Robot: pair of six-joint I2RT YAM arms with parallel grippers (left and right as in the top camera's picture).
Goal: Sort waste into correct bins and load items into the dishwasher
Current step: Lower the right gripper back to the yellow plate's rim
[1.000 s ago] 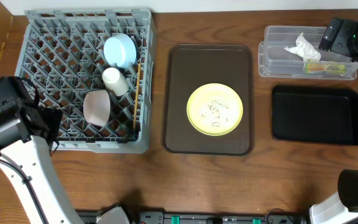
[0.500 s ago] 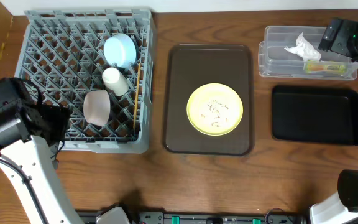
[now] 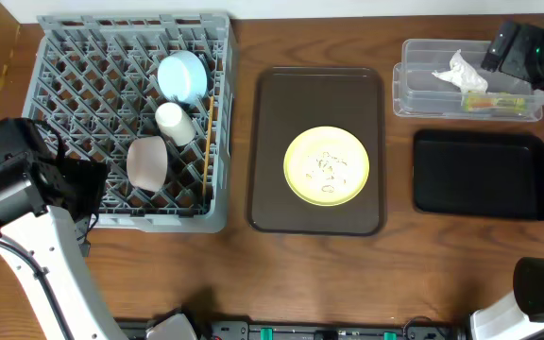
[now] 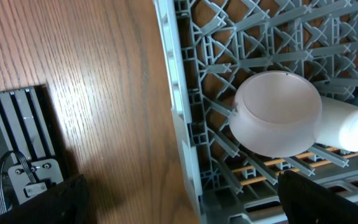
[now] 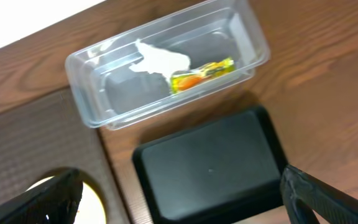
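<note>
The pale yellow plate (image 3: 326,166) with rice grains (image 3: 325,167) lies on the brown tray (image 3: 274,142). The clear tub (image 3: 421,94) holds the white napkin (image 3: 461,70) and the yellow-green wrapper (image 3: 492,100); both show in the right wrist view (image 5: 160,61) (image 5: 202,73). The black tray (image 3: 481,175) is bare. The grey rack (image 3: 74,76) holds the blue bowl (image 3: 182,76), white cup (image 3: 173,123), white bowl (image 3: 146,161) and chopsticks (image 3: 207,142). My left gripper (image 4: 179,202) is open over the rack's near-left edge. My right gripper (image 5: 179,199) is open and empty, high above the tub and black tray.
The wooden table's front edge and a metal bracket (image 4: 23,149) lie left of the rack in the left wrist view. A white wall borders the table behind the tub (image 5: 30,25).
My left arm has shifted slightly right toward the rack. My right arm has barely moved. Nothing else moved.
</note>
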